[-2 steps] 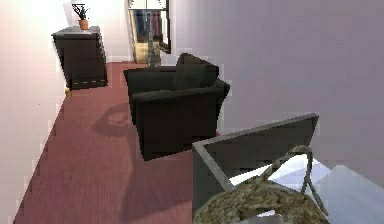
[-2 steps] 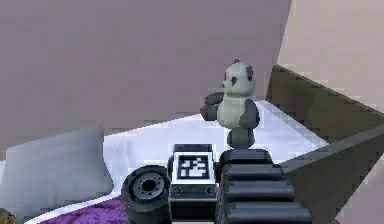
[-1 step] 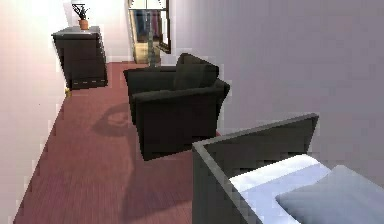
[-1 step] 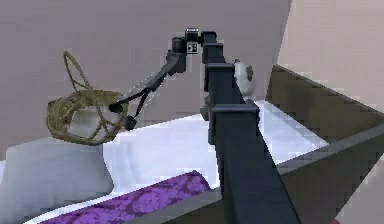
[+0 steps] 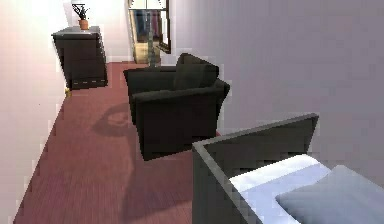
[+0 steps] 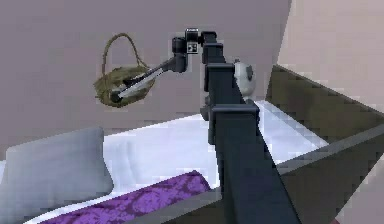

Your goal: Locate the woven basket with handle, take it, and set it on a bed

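A woven basket with an arched handle (image 6: 118, 78) hangs in the air at the far end of my gripper (image 6: 128, 91), clear of every surface, so the gripper holds it. Below it lies the bed (image 6: 150, 150), with a white sheet, a grey pillow (image 6: 55, 170) and a purple patterned cover (image 6: 140, 197). My dark arm (image 6: 235, 140) rises from the bottom edge and reaches over the bed. The same bed's dark frame (image 5: 255, 145) and grey pillow (image 5: 335, 195) show at the forward view's lower right.
A dark armchair (image 5: 178, 100) stands ahead on the reddish carpet. A dark dresser (image 5: 82, 55) with a potted plant (image 5: 81, 16) is against the far left wall, beside a doorway (image 5: 150, 30). Open carpet (image 5: 90, 150) runs along the forward view's left.
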